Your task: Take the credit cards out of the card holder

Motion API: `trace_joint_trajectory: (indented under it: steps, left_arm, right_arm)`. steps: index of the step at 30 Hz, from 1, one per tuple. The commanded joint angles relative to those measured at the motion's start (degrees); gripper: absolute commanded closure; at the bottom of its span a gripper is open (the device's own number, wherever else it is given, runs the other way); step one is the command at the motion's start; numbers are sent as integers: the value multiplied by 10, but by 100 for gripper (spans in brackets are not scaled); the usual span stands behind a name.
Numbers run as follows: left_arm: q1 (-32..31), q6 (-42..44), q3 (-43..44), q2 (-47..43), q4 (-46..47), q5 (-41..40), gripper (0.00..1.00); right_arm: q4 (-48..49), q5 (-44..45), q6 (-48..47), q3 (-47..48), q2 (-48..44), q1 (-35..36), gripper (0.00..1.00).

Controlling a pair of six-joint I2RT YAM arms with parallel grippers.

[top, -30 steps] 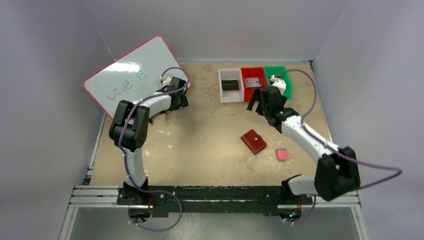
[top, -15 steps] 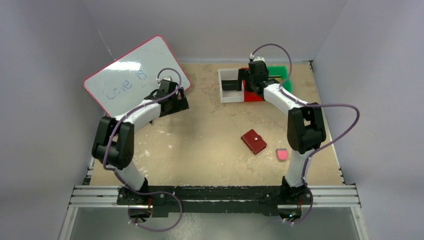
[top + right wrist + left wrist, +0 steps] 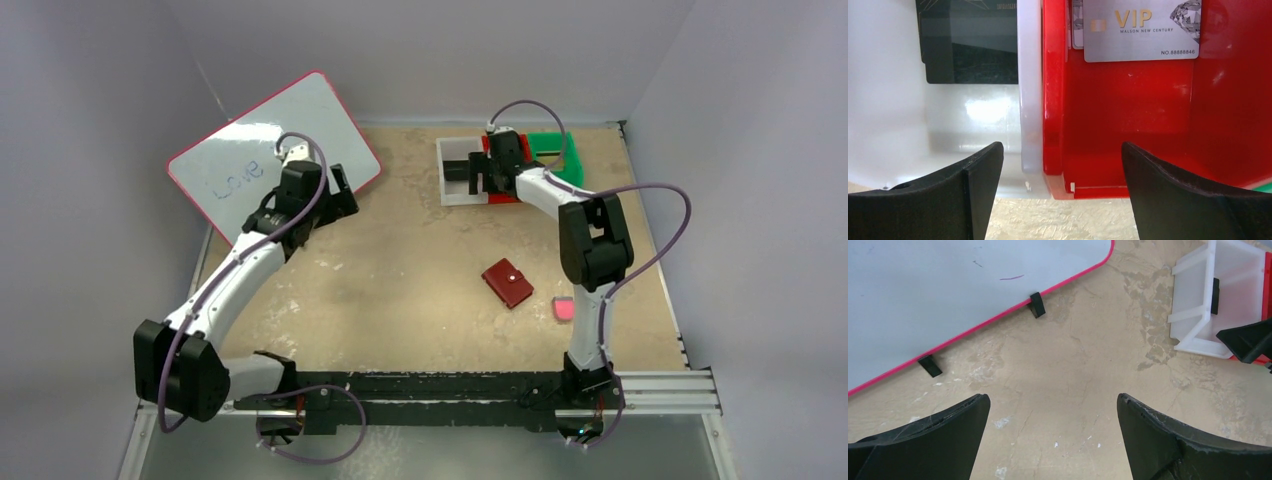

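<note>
The card holder (image 3: 508, 283) lies shut on the table, a dark red wallet far from both grippers. A silver-grey credit card (image 3: 1142, 30) marked VIP lies in the red bin (image 3: 1148, 110). A black credit card (image 3: 968, 45) rests in the white bin (image 3: 888, 100), and shows in the top view as the black card (image 3: 460, 170). My right gripper (image 3: 1060, 147) hangs open over the wall between those two bins, holding nothing. My left gripper (image 3: 1053, 397) is open above bare table near the whiteboard (image 3: 948, 290).
A green bin (image 3: 555, 150) stands right of the red bin (image 3: 505, 197). A small pink block (image 3: 564, 310) lies right of the wallet. The whiteboard (image 3: 270, 160) leans at the back left on black feet (image 3: 1036, 305). The white bin (image 3: 1228, 295) appears at the left wrist view's right edge.
My right gripper moved from in front of the red bin to above the white and red bins' shared wall. My left arm swung outward, its gripper shifting towards the whiteboard.
</note>
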Motion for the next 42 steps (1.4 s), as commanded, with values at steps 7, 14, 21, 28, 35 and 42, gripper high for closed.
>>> trace_joint_trajectory:
  steps: [7,14,21,28,35,42]
  left_arm:
    - [0,38,-6,-65,-57,-70,0]
    - [1,44,-13,-58,-61,-78,1]
    - [0,44,-24,-62,-59,-85,0]
    - [0,42,-29,-63,-57,-83,0]
    - [0,31,-35,-76,-57,-101,1]
    - [0,28,-39,-90,-58,-115,0]
  right_arm:
    - [10,27,40,-9,-15,19,12]
    - [9,43,92,-33,-27,73,12]
    - [1,60,180,-48,-42,131,11]
    - [-18,84,243,-31,-39,212,10]
    - [-21,83,282,-7,-23,284,10]
    - [-35,94,288,13,-35,310,8]
